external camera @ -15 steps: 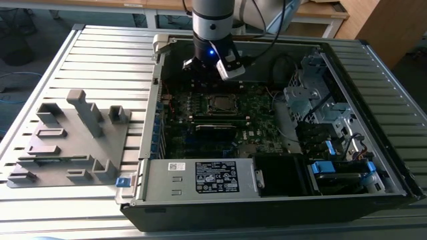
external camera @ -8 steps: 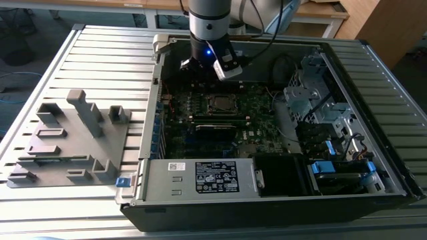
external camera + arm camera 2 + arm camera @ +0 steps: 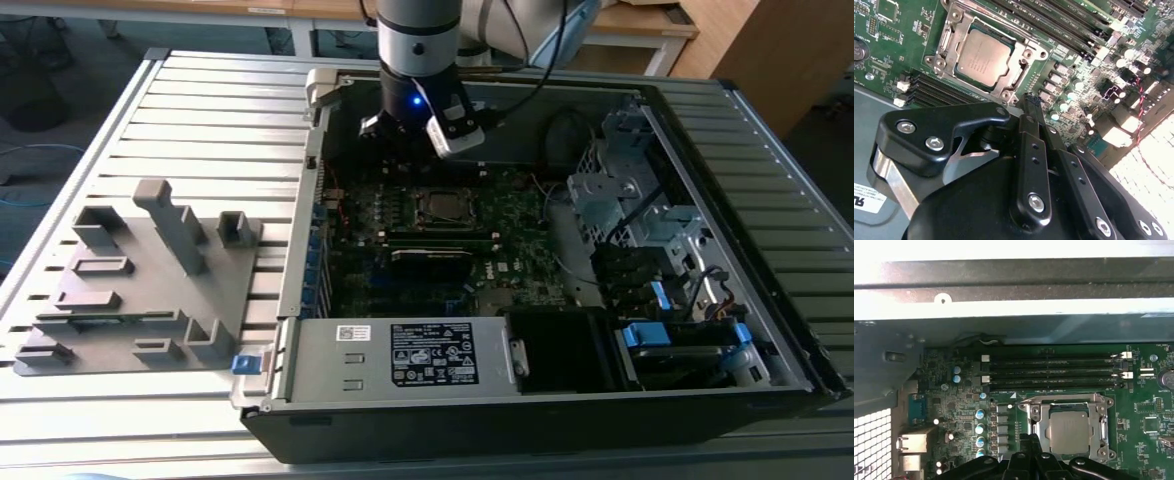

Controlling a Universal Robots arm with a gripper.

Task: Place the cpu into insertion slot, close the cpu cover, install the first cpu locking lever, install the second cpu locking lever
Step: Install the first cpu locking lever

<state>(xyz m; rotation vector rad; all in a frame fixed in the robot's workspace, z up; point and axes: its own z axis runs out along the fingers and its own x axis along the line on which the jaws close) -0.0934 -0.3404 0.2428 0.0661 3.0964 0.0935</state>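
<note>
Silver-grey cpu (image 3: 981, 56), framed by the lowered cpu cover (image 3: 1023, 56), lies just beyond the tips of the gripper (image 3: 1029, 100), whose fingers are pressed together, empty.

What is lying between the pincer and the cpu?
In both wrist views, the silvery edge of the cpu cover, which frames the cpu, lies between it and the pincer.

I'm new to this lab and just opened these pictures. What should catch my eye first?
An open computer case sits on the slatted table, the arm poised over it. In both wrist views the silver-grey cpu sits framed by the cpu cover on the green motherboard, the black gripper shut close beside it. A grey fixture block lies at the exterior view's left.
</note>
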